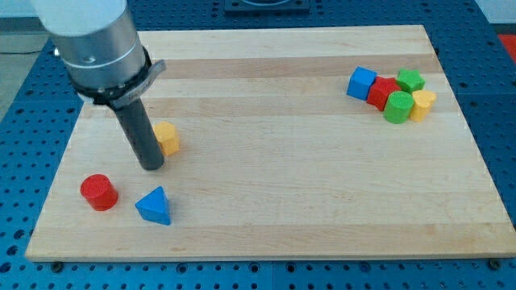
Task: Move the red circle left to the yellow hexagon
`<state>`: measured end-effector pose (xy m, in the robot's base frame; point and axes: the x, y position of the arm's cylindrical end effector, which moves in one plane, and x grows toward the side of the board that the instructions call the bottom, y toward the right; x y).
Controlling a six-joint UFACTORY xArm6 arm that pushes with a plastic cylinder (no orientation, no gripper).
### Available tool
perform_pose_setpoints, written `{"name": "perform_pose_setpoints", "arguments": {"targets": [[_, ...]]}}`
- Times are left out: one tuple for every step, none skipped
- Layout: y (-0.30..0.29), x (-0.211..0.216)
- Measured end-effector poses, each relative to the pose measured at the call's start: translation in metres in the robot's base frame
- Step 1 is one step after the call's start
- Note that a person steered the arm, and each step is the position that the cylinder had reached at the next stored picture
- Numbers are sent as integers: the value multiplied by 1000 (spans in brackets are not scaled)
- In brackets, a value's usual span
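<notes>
Your red circle sits near the bench's lower left corner, a short upright cylinder lying clear of everything around it. The yellow hexagon it is meant to reach lies up and to the view's right of it, partly hidden behind the dark rod. The two are near but not touching, with bare wood between them, so I would judge the task still open: the circle has yet to be brought up beside the hexagon.

My tip rests on the wood just below and to the left of the hexagon, apparently touching or nearly touching it, and up and right of the red circle. There are no jaws on this rig to report as released or clenched; the rod only pushes. From here you would likely need to bring it round the far side of the circle before pushing.

A blue triangle lies just right of the red circle, close enough to get nudged by a careless sweep.

Well apart, at the upper right, a tight cluster holds a blue cube, a red block, two green blocks and a yellow block.

The bench is pale, light-grained wood, flat and otherwise uncluttered, resting on a blue perforated base.
</notes>
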<state>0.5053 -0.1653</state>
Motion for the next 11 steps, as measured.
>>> {"name": "perform_pose_setpoints", "arguments": {"targets": [[-2,35],[-22,62],[-48,88],[-60,74],[-43,39],[-39,23],[-69,26],[-80,19],[-80,2],[-71,-17],[-51,-28]]}}
